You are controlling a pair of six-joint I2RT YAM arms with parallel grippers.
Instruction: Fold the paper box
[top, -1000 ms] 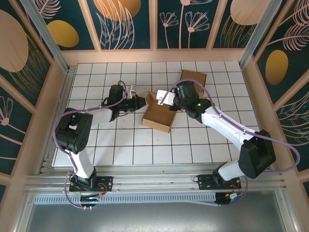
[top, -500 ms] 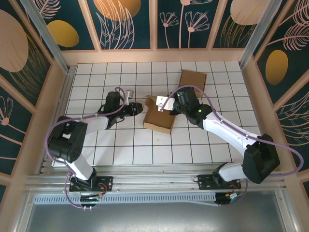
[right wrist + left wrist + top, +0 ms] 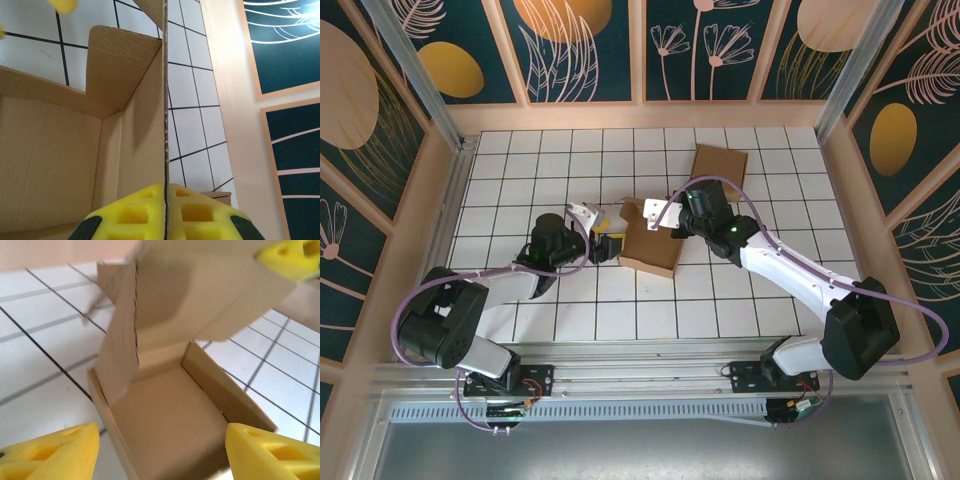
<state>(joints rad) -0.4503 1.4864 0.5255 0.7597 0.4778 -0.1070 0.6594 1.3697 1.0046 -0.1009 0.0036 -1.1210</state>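
1. moved in the last second: left gripper [image 3: 608, 236], drawn back toward the table's [image 3: 520, 160] near-left corner, jaws gone from pressed together to spread wide, gripping nothing, just beside the box [image 3: 648, 240].
2. judged: push on the box's left side over, re-aim for another fold likely; fold not finished.
3. right gripper [image 3: 165, 212]: pressed together, pinching the box's upright wall [image 3: 142, 130] edge-on between yellow pads [image 3: 135, 215].
4. box near the table's middle, open-topped, a flap [image 3: 120, 345] standing up.
5. brown corrugated card, matte, ragged at cut edges; stiff flat panels hinged on scored creases, probably springy unless held down.
6. table: glossy white tiles, dark grid lines.
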